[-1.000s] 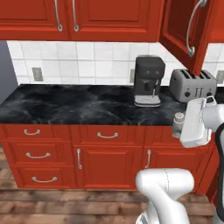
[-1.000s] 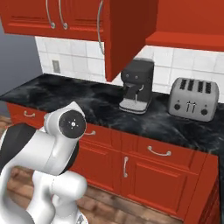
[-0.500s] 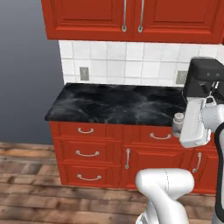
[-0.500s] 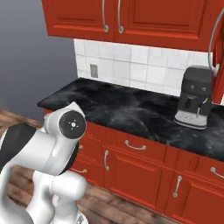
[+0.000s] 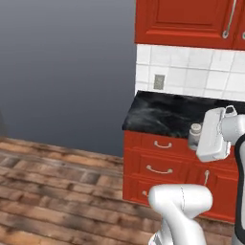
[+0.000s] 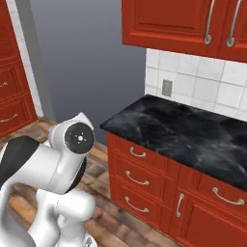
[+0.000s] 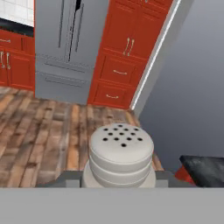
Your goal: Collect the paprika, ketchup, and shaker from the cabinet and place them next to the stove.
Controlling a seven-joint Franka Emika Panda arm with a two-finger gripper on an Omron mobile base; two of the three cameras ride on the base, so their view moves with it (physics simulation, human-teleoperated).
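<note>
Item: small light grey metallic shaker (image 7: 121, 154) with a rounded, perforated top. Location: clamped in my claw (image 7: 119, 178), fingers closed against its sides; in the left base view it (image 5: 194, 135) sits at my white hand (image 5: 212, 135), level with the counter's front edge.

Item: black marbled countertop (image 6: 188, 135). Its left end stops square above glossy red drawer fronts (image 6: 137, 179) with curved silver pulls; beyond that end lies a bare grey wall (image 5: 67, 72) and an open stretch of wood-plank floor (image 5: 57, 191).

Item: glossy red wall cabinets (image 6: 193, 24), doors shut, hanging over a white tiled backsplash (image 5: 191, 79) with one grey outlet (image 5: 159, 82).

Item: grey tall unit (image 7: 70, 48) and further red cabinets (image 7: 124, 52) across the floor, in the hand view.

Change: half a second ago the coffee machine stood at the frame's right; the whole scene has since slid rightward and the counter's end is now central. My grip on the shaker is unchanged.
</note>
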